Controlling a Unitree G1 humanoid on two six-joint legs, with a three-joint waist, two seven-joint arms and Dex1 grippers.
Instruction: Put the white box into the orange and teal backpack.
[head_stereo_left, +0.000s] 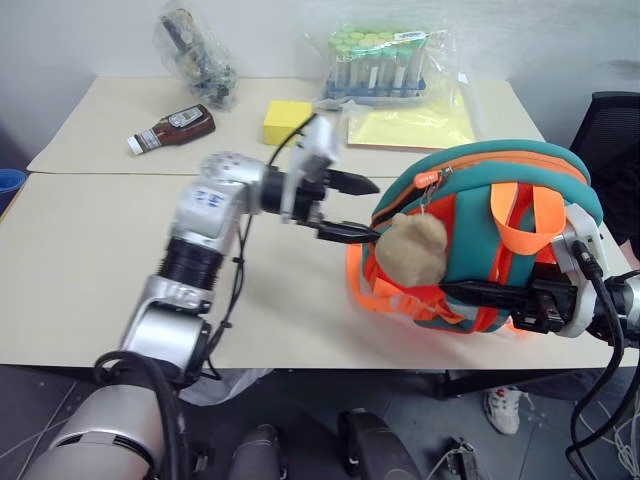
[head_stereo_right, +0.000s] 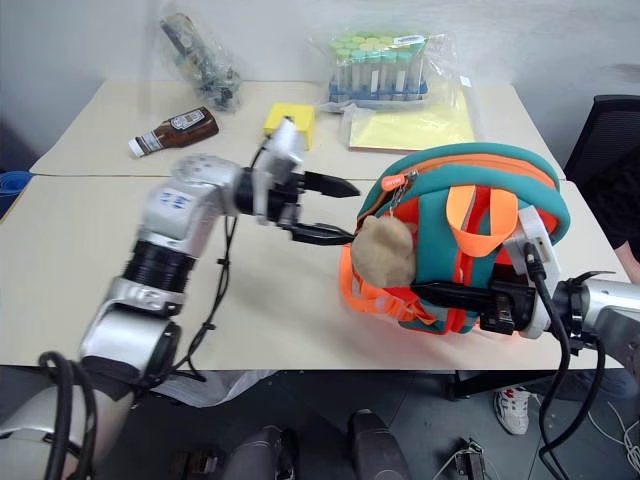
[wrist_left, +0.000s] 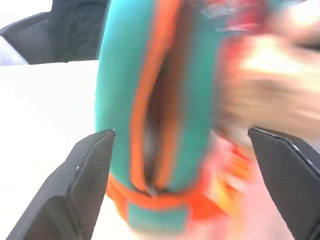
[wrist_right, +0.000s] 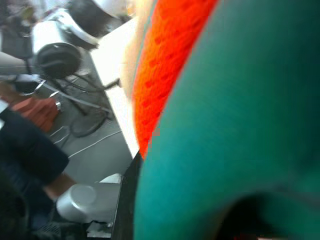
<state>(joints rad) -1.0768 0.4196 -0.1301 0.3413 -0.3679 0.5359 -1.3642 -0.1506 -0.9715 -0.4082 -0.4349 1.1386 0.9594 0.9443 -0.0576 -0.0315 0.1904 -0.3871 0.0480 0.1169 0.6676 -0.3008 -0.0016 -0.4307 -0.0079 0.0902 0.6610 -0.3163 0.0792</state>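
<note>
The two black fingers (wrist_left: 87, 175) of the left gripper (head_stereo_left: 352, 208) are spread wide, released, just beside the small bright-orange and teal fabric backpack (head_stereo_left: 480, 190) standing on the beige table (head_stereo_left: 80, 270). The right gripper (head_stereo_left: 500, 297) is clenched on the backpack's lower front. The white box cannot be made out.

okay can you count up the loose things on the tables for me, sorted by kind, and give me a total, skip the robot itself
Backpacks: 1, the orange and teal backpack, with a tan plush toy attached
Sauce bottles: 1
Yellow sponge blocks: 1
Clear bags of dark odds and ends: 1
Bagged racks of green-capped tubes: 1
Yellow sheets in plastic: 1
Total: 6
</note>
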